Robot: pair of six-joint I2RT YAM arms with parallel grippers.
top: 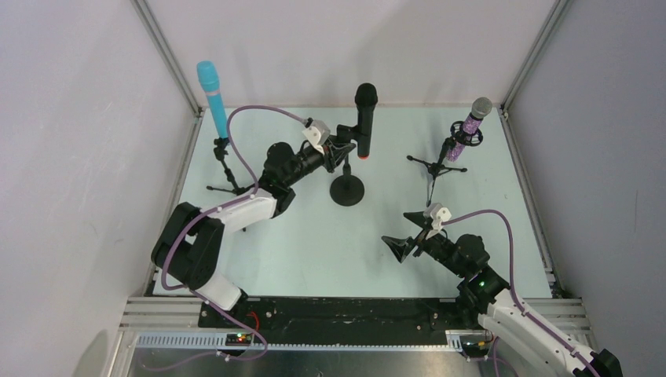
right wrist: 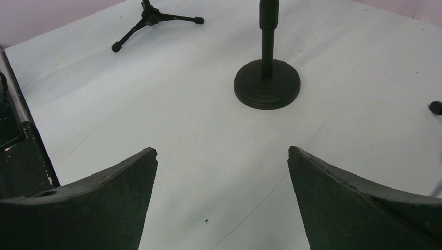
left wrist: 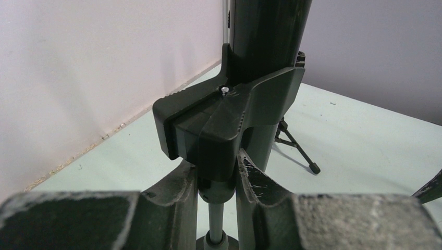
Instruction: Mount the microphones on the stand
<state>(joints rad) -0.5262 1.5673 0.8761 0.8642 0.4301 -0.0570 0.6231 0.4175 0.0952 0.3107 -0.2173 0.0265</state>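
One stand clip [left wrist: 229, 114] is pinched by the left hand [left wrist: 216, 177]; right hand [right wrist: 222, 151] gapes.

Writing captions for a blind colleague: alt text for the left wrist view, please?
The black microphone stands upright in the black stand clip, seen close up. The jaws of the left gripper press the clip's lower end from both sides; pale table and a tripod leg lie behind.

The left arm [top: 236, 208] stretches forward, its gripper [left wrist: 216, 174] pinched narrow, with a clip [left wrist: 219, 125] caught between the jaws. The right arm [top: 503, 310] sits low and bent, and the jaws of its gripper [right wrist: 222, 152] are spread wide.
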